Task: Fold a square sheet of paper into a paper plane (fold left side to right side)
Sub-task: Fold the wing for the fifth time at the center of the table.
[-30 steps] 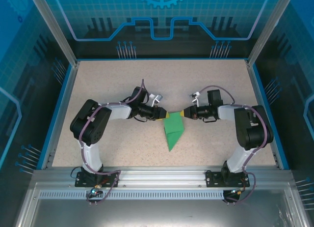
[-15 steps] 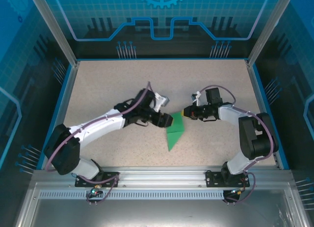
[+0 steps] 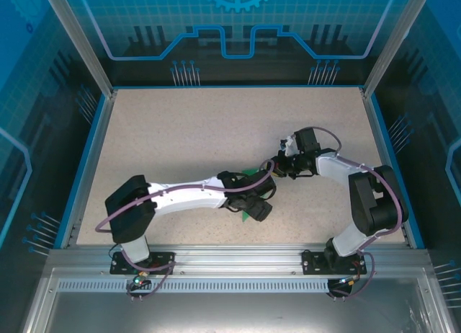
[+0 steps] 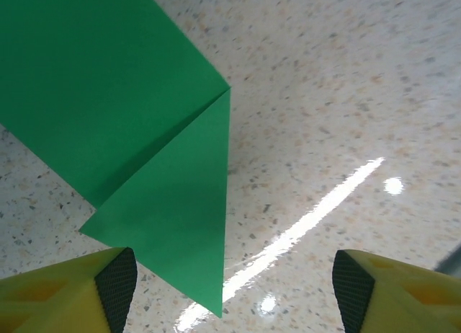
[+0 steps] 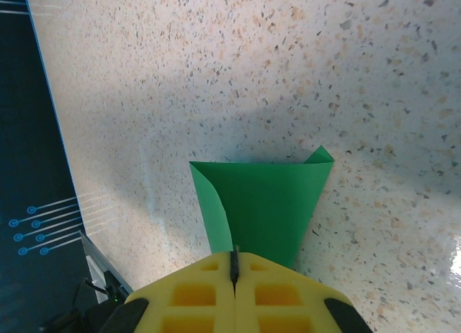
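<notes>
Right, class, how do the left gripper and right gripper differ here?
The left gripper has open jaws holding nothing; the right gripper has jaws shut on the green paper. The left hangs over its pointed end, the right grips its far end. Both have yellow fingers.

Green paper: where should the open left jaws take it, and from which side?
Probably the paper's narrow pointed tip, from above, jaws straddling both edges: it lies flat between the open jaws of the left gripper, while the right gripper pinches the far end.
</notes>
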`<state>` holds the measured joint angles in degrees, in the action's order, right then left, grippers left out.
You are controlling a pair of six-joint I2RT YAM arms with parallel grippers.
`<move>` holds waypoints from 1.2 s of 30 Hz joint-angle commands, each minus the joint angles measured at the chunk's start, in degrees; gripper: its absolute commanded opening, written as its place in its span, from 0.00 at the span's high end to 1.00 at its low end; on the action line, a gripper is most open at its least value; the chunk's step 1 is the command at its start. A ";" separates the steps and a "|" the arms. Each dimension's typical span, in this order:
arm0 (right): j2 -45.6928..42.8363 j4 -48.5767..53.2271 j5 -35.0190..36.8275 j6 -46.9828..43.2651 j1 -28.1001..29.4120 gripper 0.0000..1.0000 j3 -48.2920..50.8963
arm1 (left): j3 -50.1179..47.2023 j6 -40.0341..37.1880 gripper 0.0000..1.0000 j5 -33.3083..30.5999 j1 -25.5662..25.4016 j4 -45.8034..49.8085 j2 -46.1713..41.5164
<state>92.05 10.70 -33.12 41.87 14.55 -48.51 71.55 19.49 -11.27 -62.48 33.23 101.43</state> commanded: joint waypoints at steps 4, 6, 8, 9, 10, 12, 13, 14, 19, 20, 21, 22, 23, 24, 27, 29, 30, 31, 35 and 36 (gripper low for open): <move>0.41 1.78 1.70 1.45 1.18 1.00 -1.23 | 5.88 1.51 0.23 -9.18 -2.51 6.70 5.73; 0.57 1.78 1.66 1.46 1.36 1.00 -1.34 | 6.79 2.11 0.24 -10.45 -2.78 7.62 7.11; 0.76 1.72 1.62 1.43 1.36 1.00 -1.48 | 7.28 2.65 0.25 -11.32 -2.91 8.23 8.17; 0.83 1.69 1.57 1.38 1.45 1.00 -1.46 | 7.50 2.95 0.26 -11.53 -2.99 8.47 8.58; 0.98 1.67 1.63 1.30 1.41 1.00 -1.46 | 7.68 3.16 0.27 -11.71 -2.96 8.85 9.02; 1.07 1.70 1.59 1.23 1.37 1.00 -1.45 | 8.14 3.50 0.30 -12.04 -3.13 9.41 9.94; 1.11 1.61 1.64 1.20 1.43 1.00 -1.41 | 8.33 3.67 0.32 -12.13 -3.12 9.60 10.31; 1.10 1.53 1.51 1.19 1.40 1.00 -1.41 | 8.43 3.75 0.33 -12.12 -3.14 9.57 10.66; 1.46 1.45 0.61 0.68 1.49 1.00 -1.55 | 9.16 3.52 0.42 -12.03 -3.30 9.90 11.84; 1.54 1.59 0.58 0.63 1.50 1.00 -1.51 | 9.14 3.40 0.45 -11.94 -3.35 9.86 11.94; 1.49 1.61 0.61 0.50 1.47 1.00 -1.51 | 9.20 3.38 0.48 -11.86 -3.30 9.80 12.02; 1.65 1.68 0.61 0.41 1.48 1.00 -1.54 | 9.22 3.30 0.50 -11.77 -3.35 9.79 12.08; 1.76 1.69 0.54 0.42 1.47 1.00 -1.58 | 9.32 3.24 0.53 -11.74 -3.39 9.74 12.18; 1.80 1.69 0.53 0.32 1.47 1.00 -1.50 | 9.31 3.19 0.55 -11.61 -3.44 9.66 12.21; 1.90 1.94 0.88 0.15 1.53 1.00 -1.58 | 9.27 3.18 0.62 -11.33 -3.43 9.53 12.22; 1.99 2.32 1.25 -0.15 1.56 1.00 -1.55 | 9.22 3.16 0.65 -11.07 -3.40 9.38 12.42; 1.99 2.47 1.38 -0.25 1.55 1.00 -1.53 | 9.14 3.15 0.67 -10.77 -3.37 9.24 12.39; 1.98 2.67 1.59 -0.29 1.54 1.00 -1.52 | 9.14 3.17 0.69 -10.56 -3.39 9.15 12.56; 1.73 2.83 1.92 -0.55 1.58 1.00 -1.54 | 9.07 3.19 0.78 -10.29 -3.40 8.97 12.45; 1.65 2.92 2.05 -0.68 1.55 1.00 -1.58 | 8.98 3.29 0.81 -10.27 -3.29 8.85 12.21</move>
<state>93.23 11.62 -31.62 42.35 15.14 -48.86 79.09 22.55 -21.71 -65.43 41.32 113.12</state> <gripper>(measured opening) 0.043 0.203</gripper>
